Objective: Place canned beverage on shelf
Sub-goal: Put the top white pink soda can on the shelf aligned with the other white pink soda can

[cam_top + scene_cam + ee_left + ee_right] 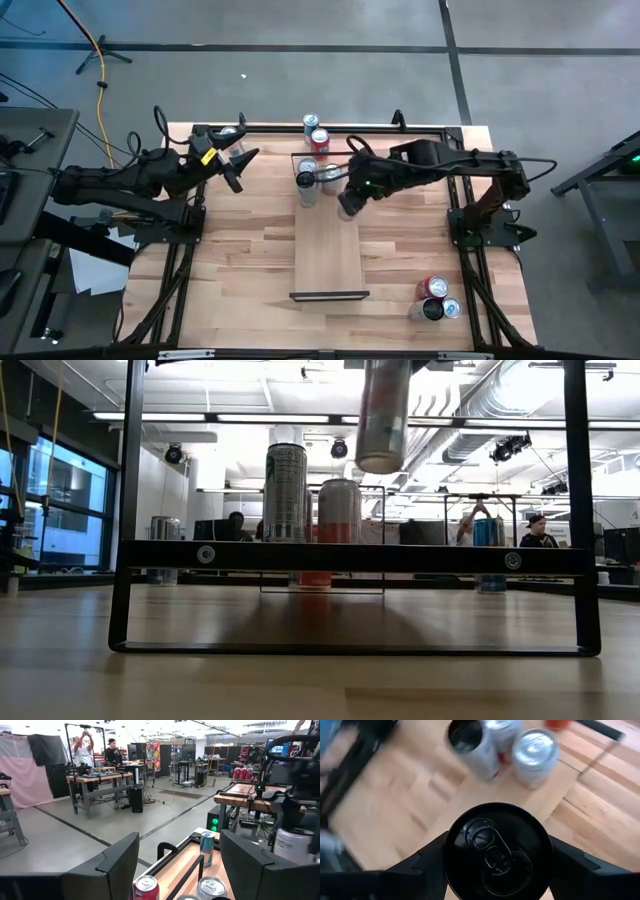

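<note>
While the right gripper [347,207] hung above the shelf [328,262], its fingers [570,865] clasped a black-topped can [496,851] off the plank. Beyond, three cans [307,188] stood on the shelf's far end. Left gripper [236,165] waited over the tabletop's [240,270] far-left corner, fingers apart, empty.

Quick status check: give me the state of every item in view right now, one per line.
Right pincer: shut on the black-topped can, held upright above the shelf.
Left pincer: open, empty, at the table's far left corner.
Cans on the shelf: upright, at its far end.
Spare cans: upright, on the table's near right.
</note>
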Controlling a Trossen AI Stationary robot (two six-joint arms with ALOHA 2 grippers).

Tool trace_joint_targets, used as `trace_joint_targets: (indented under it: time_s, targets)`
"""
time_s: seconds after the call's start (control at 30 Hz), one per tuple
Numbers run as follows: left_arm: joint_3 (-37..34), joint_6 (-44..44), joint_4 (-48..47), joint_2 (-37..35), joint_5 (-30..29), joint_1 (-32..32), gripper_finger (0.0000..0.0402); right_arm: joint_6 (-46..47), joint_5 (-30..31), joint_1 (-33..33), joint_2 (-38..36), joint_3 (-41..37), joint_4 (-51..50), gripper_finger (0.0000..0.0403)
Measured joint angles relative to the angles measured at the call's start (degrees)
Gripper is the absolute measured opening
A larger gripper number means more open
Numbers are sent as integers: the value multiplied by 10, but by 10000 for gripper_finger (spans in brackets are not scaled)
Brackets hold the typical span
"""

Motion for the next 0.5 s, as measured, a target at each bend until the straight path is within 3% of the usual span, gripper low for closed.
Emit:
trace_joint_targets:
  time_s: [0.2, 0.33, 0.5]
  targets:
    - [0, 24, -2, 0, 0, 0, 235, 159, 72, 14, 43, 0, -27, 244]
    - [0, 44, -2, 0, 1, 0, 235, 197, 72, 13, 94, -1, -36, 244]
    - [0, 59, -3, 0, 2, 0, 235, 212, 94, 11, 130, -1, 21, 244]
